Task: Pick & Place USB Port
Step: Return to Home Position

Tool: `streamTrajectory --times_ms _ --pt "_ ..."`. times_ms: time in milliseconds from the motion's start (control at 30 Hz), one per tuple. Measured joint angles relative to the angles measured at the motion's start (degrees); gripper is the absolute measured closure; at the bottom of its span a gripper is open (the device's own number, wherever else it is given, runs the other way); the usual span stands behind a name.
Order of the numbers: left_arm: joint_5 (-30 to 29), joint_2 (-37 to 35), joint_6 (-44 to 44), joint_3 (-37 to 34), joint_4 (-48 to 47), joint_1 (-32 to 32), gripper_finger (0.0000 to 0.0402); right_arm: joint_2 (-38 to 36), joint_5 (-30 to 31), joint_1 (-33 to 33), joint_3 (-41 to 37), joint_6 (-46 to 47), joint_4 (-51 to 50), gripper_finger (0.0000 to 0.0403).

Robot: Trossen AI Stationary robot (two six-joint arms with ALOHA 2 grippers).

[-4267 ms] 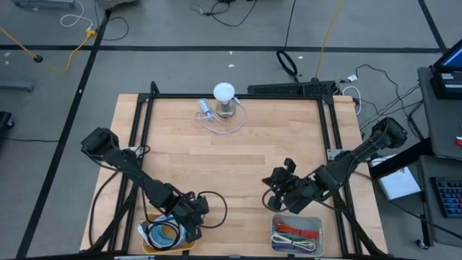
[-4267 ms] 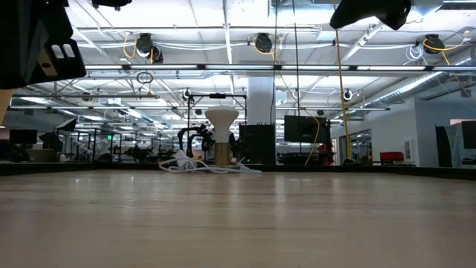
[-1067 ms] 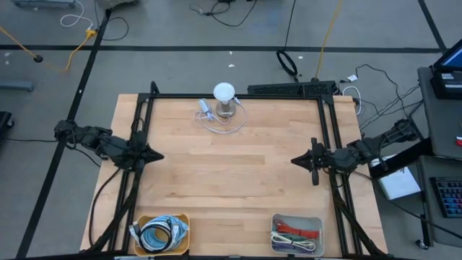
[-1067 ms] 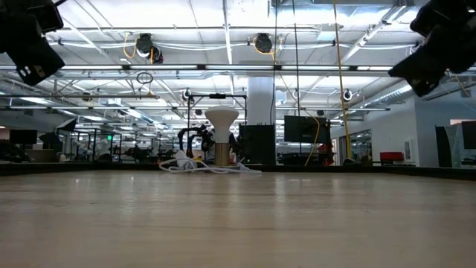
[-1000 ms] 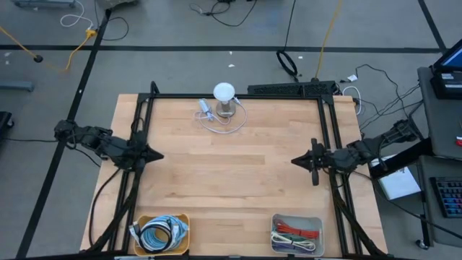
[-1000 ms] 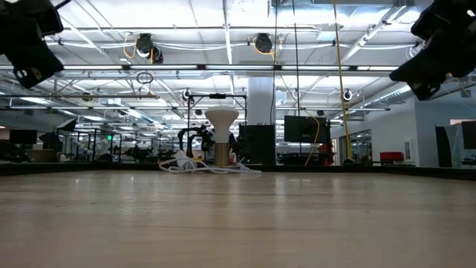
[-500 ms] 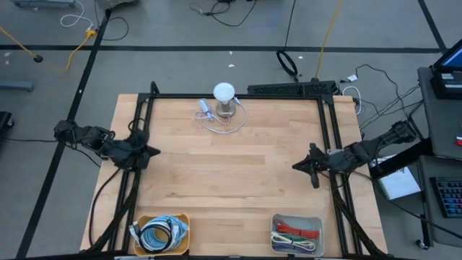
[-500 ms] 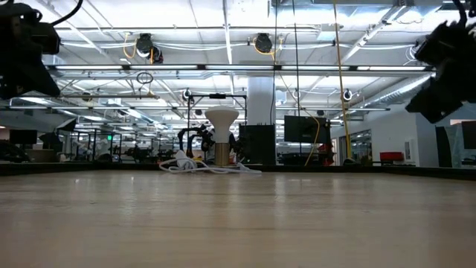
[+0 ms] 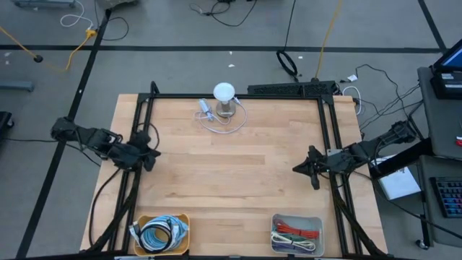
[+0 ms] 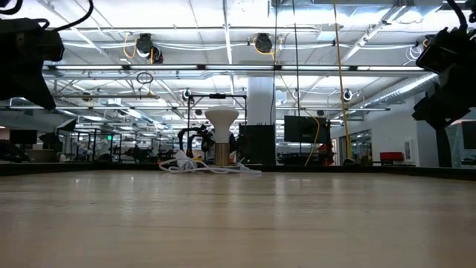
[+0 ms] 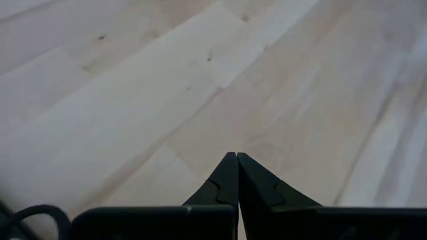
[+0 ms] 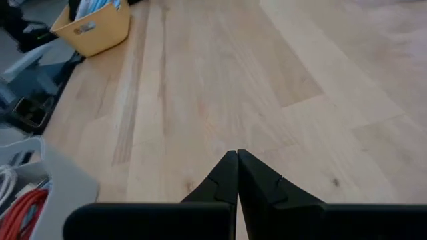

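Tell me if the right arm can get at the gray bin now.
Probably yes: the right gripper, jaws shut, hangs over the table a short way from the gray bin, with nothing between them.

Bright, even overhead light; soft shadows on desk (image 9: 231, 180). Low view: ceiling lights (image 10: 208, 15) glare hard, arms (image 10: 446, 74) backlit, nearly black vs. bkgd.
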Motion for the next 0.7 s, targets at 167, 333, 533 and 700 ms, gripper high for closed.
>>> streamTrajectory --times_ms 167,333,533,700 --pt "0.2 5.2 -0.1 0.2 -0.3 0.0 0.0401 0.0 -0.8 0.0 -0.1 0.6 -0.2 0.0403" --pt "5.3 7.4 4.1 1.5 -0.2 0.0 0.0401 0.0 -0.8 0.0 -0.1 1.4 -0.1 0.0403" --pt "29.8 4.9 16.4 3.4 14.5 -2.4 0.0401 0.0 -2.4 0.0 -0.2 1.5 -0.4 0.0403" --pt "24.7 -0.7 18.4 3.4 16.9 -7.5 0.0401 0.0 -2.3 0.0 -0.2 1.0 -0.4 0.0403"
